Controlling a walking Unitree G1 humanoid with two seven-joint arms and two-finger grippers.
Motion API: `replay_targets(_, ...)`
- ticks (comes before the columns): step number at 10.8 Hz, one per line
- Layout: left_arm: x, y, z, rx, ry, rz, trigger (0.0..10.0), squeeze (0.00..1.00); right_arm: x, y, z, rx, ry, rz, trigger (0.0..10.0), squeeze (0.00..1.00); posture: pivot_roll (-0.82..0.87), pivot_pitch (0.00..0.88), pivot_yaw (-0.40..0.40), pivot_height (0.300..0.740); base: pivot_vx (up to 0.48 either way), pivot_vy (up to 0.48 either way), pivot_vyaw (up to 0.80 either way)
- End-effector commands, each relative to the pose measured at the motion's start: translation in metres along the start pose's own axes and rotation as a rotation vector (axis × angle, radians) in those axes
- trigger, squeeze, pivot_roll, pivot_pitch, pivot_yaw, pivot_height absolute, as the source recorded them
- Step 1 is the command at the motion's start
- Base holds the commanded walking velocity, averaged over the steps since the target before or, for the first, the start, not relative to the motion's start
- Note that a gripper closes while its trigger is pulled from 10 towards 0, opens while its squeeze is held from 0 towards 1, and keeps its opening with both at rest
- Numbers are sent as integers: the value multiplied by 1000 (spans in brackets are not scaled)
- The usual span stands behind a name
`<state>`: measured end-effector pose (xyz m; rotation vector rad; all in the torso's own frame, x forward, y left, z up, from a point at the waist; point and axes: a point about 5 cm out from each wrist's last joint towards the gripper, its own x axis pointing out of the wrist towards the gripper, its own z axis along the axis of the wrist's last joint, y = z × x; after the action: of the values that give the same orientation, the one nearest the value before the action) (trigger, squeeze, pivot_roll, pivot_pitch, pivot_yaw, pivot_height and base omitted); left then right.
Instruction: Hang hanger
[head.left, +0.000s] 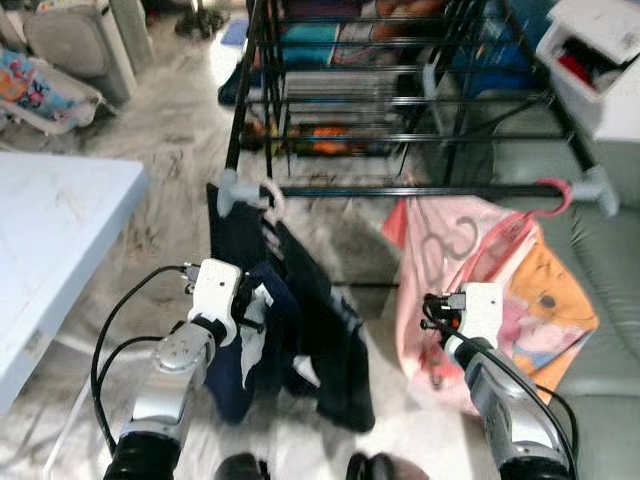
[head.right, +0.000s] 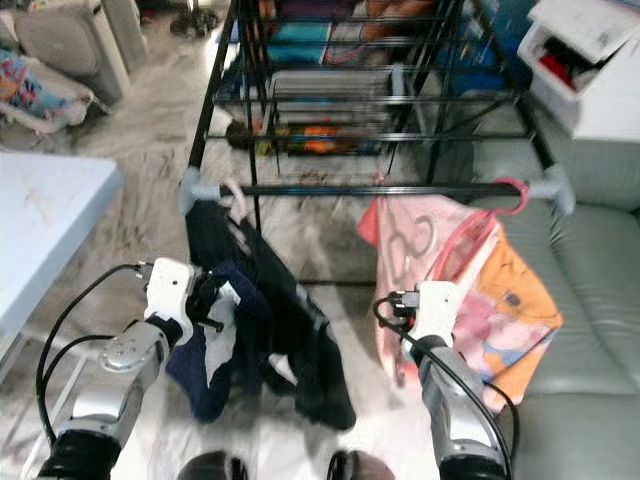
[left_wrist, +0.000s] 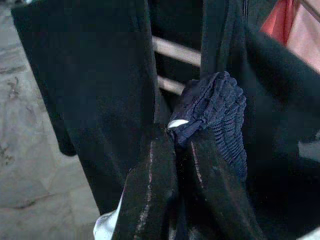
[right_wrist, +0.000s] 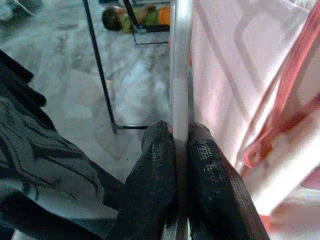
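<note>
Hard to read the left gripper (left_wrist: 175, 145) in the head views: its fingers are buried in the dark garment (head.left: 300, 320), and the silver left arm rises from the bottom edge with its white wrist block tilted in toward the cloth. The wrist view settles it: the two black fingers (left_wrist: 145, 190) are pinched together on a bunched, ribbed navy fold (left_wrist: 212, 107), with a sliver of something white caught right at the tips. What that white sliver is, I cannot tell. More dark fabric hangs on both sides of the jaws, and a white patch shows low beside them.

Over on the other side, the right gripper (right_wrist: 181, 137) is reaching up from below, its forearm cut off at the frame edge. Its jaws are clamped on a pale, translucent bar (right_wrist: 180, 65) that runs straight out past the fingertips, and this looks like part of a hanger, though its full shape is cut off. Just beside the jaws hangs the pink garment (head.left: 470, 270), on a pink hanger (head.left: 550, 195) hooked over the black rack rail (head.left: 420, 190). The dark garment hangs from a pale hook (head.left: 272, 200) near the rail's other end.

The print on the pink cloth shows large curled shapes, not legible as writing. No brand or label can be read anywhere.
</note>
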<state>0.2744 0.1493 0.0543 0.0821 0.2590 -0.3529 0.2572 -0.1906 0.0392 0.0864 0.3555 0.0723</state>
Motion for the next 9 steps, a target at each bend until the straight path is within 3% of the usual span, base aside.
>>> replay_targets(1,1,1,3,0,-9,3,10000,0,3,1,4,14,-4,6,10000,0,-81,0,15,740,-281,0,0)
replay_targets(3,1,1,3,1,-8,5,10000,0,2,-4,8,59,-10,-14,10000,0,-79,0,14,740,-281,0,0)
replay_targets(8,1,4,1,17,7,3,10000,0,1,1,5,-161,-13,-30,10000,0,-85,0,25,740,-283,0,0)
replay_targets(9,1,4,2,20,5,3,10000,0,-1,0,3,-154,0,-28,10000,0,-87,0,27,740,-270,0,0)
